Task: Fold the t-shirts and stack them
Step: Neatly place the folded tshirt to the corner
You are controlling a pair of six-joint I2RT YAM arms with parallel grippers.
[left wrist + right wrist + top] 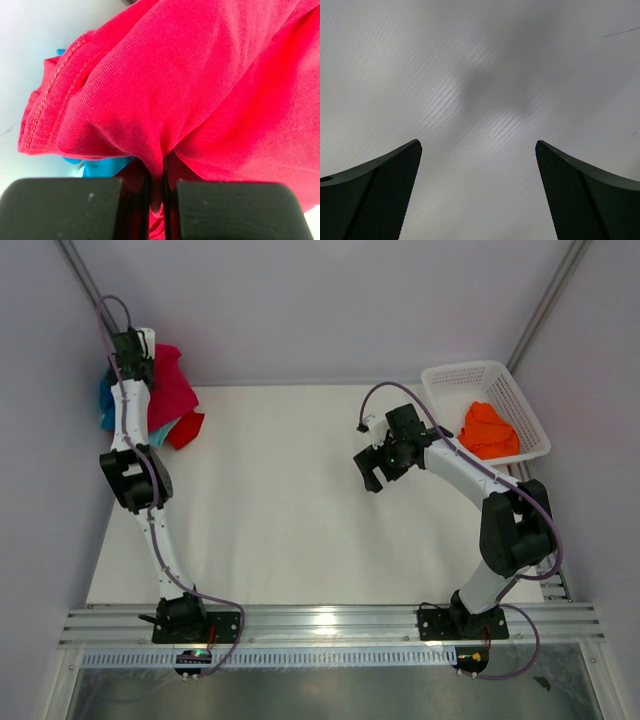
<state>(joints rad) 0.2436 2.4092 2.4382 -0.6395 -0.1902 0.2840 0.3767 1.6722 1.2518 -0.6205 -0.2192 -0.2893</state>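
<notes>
Black fingers [65, 205] of the left gripper [162, 187] pinch a fold of the crimson t-shirt [200, 90], teal t-shirt [107, 166] just beneath; we judge a slow, high lift best, so only this shirt comes up. Right gripper [478, 145] hangs spread wide and empty over the white table [470, 60]. From above, the pile of t-shirts [172, 400] sits at the far-left corner, an orange t-shirt [488, 430] in the basket [455, 380] far right; we would bring the crimson one mid-table.

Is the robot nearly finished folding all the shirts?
Not nearly. No folded stack shows on the table. In hand: the left gripper is shut on the crimson shirt; the right gripper is open, empty. Left: the crumpled pile, and the orange shirt in the basket.
</notes>
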